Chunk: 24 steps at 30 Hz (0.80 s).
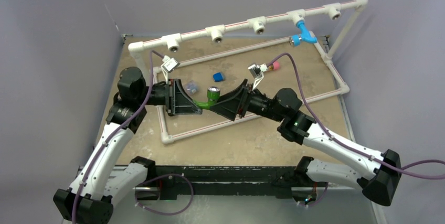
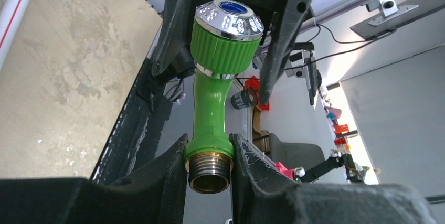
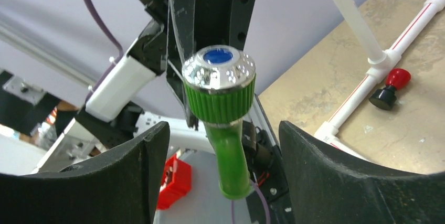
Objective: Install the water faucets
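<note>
green tap (image 1: 210, 98): in the air between both arms | left fingers (image 2: 162, 182): pinching it just above the brass thread, likely to keep the thread free for a pipe hole | right fingers (image 3: 136, 166): spread wide beside its knob, not touching | blue tap (image 1: 306, 32): already on the pipe (image 1: 239, 25)

Both arms are finished in white shells (image 1: 107, 148) with black joints (image 1: 131, 85); purple cables (image 1: 420, 176) are routed along each; matte black fingers (image 3: 126, 171) are fitted.

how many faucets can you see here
2. The green faucet is in the left gripper, mid-table; the light blue faucet hangs on the white pipe rail, far right.
</note>
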Motion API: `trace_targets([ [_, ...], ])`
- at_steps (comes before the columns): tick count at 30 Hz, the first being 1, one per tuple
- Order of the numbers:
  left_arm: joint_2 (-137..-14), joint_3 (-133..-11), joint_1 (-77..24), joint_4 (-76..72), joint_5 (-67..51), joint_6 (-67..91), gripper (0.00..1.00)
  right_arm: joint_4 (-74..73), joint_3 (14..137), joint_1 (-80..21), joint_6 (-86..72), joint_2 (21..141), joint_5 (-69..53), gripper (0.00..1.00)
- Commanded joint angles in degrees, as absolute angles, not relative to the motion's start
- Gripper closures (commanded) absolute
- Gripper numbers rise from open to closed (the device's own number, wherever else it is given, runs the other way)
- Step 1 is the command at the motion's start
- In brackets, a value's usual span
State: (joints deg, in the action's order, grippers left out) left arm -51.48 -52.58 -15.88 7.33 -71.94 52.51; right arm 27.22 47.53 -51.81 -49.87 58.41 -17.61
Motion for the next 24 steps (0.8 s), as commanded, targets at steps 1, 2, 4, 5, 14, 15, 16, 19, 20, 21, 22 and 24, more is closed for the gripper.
trace_targets([
  [1, -49.75, -52.13, -16.00, 1.13, -74.80, 57.10, 1.00, 27.75, 47.23, -52.12, -43.63, 56.43, -23.29, 0.24],
  [2, -49.70, -51.93, -15.99, -0.76, -75.06, 58.10, 1.00, 27.69, 47.51, -52.12, -42.86, 56.43, -23.44, 0.25],
  [4, -49.58, -51.50, -16.00, -3.86, -75.42, 60.54, 1.00, 28.64, 47.97, -52.11, -42.23, 56.51, -24.25, 0.26],
  [5, -49.57, -51.27, -15.99, -5.27, -75.69, 61.69, 1.00, 29.33, 48.05, -52.12, -42.19, 56.54, -25.47, 0.28],
  [14, -49.31, -50.21, -16.00, -10.39, -76.39, 67.03, 1.00, 33.98, 48.02, -52.12, -41.95, 56.57, -27.36, 0.39],
  [15, -49.30, -50.19, -16.00, -10.72, -76.36, 67.40, 1.00, 34.16, 48.14, -52.10, -41.99, 56.80, -27.71, 0.40],
  [16, -49.30, -50.07, -16.00, -11.10, -76.25, 67.69, 1.00, 34.18, 48.30, -52.11, -42.00, 56.97, -27.93, 0.41],
  [19, -49.31, -50.00, -16.00, -12.00, -75.90, 68.40, 1.00, 34.48, 48.60, -52.12, -42.10, 57.38, -28.33, 0.44],
  [20, -49.31, -50.03, -16.00, -12.18, -75.85, 68.52, 1.00, 35.03, 48.60, -52.12, -42.30, 57.41, -28.61, 0.45],
  [21, -49.25, -50.01, -16.00, -12.21, -75.68, 68.53, 1.00, 35.21, 48.69, -52.12, -42.57, 57.59, -28.84, 0.45],
  [22, -49.22, -49.94, -16.00, -12.14, -75.47, 68.51, 1.00, 35.27, 48.81, -52.11, -42.62, 57.77, -28.91, 0.47],
  [24, -49.22, -49.85, -15.99, -12.13, -75.18, 68.50, 1.00, 35.70, 48.87, -52.12, -42.77, 57.96, -29.00, 0.49],
])
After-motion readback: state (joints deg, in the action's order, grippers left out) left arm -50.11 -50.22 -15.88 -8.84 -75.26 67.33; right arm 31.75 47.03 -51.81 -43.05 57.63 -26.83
